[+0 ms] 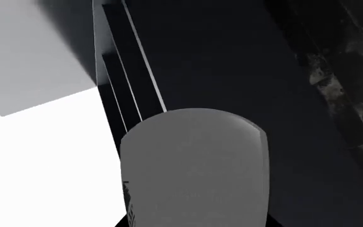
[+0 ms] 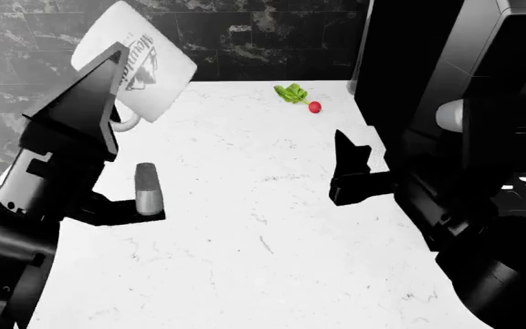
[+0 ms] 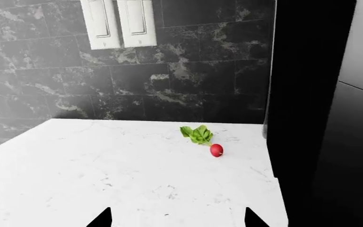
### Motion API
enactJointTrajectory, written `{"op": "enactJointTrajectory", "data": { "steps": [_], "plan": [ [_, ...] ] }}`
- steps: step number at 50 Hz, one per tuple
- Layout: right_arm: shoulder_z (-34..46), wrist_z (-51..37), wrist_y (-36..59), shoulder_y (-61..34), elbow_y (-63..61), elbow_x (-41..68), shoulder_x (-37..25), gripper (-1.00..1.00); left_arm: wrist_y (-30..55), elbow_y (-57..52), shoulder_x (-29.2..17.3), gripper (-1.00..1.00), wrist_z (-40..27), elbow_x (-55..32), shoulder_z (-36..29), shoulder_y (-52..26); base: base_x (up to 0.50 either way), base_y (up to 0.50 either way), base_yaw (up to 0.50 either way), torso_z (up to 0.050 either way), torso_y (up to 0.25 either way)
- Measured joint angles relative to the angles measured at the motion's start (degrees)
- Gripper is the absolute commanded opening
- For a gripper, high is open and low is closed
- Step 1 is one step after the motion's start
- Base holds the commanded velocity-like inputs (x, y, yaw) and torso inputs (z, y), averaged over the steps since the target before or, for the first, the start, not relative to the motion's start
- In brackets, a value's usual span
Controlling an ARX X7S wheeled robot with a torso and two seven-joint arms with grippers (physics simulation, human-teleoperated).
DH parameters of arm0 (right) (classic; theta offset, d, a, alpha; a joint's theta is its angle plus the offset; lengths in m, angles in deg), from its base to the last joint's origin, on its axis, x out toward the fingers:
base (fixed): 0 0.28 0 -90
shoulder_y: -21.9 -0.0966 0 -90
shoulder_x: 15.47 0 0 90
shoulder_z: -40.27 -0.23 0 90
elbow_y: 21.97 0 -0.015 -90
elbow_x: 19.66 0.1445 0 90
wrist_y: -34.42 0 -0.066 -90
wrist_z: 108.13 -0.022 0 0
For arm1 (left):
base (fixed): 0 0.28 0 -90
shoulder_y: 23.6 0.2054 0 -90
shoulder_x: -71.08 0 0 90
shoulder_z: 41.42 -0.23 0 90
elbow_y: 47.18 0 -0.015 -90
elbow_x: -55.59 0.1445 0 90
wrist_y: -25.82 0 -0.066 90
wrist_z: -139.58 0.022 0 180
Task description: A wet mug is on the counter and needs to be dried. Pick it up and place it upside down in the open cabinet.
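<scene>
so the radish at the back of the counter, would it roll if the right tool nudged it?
Probably. The radish has a round red bulb lying loose on the smooth counter, so it would likely roll. Its leaves lie flat and may drag, swinging it round. It looks small and likely light.

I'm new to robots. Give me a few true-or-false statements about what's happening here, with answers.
1. The white ceramic mug with the mountain logo is lifted off the white marble-look counter. True.
2. The right gripper holds it. False: the left gripper does.
3. A red radish with green leaves lies on the counter. True.
4. The radish sits inside the mug. False: it lies apart, near the black marble wall tiles.
</scene>
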Motion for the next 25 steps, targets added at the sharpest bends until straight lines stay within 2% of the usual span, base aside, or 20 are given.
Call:
{"op": "enactJointTrajectory", "data": {
  "steps": [13, 25],
  "plan": [
    [1.49, 5.15, 0.1, 0.21, 0.89, -3.24, -1.87, 1.0, -18.23, 7.84, -3.08, -1.0, -14.69, 2.03, -4.16, -8.85, 0.0, 0.0, 0.0, 0.0, 0.0],
    [1.9, 7.31, 0.02, 0.03, 1.07, -3.4, -3.0, 1.0, -32.83, 15.53, -3.41, -1.0, -25.21, 2.7, -7.35, -16.11, 0.0, 0.0, 0.0, 0.0, 0.0]
  ]
}}
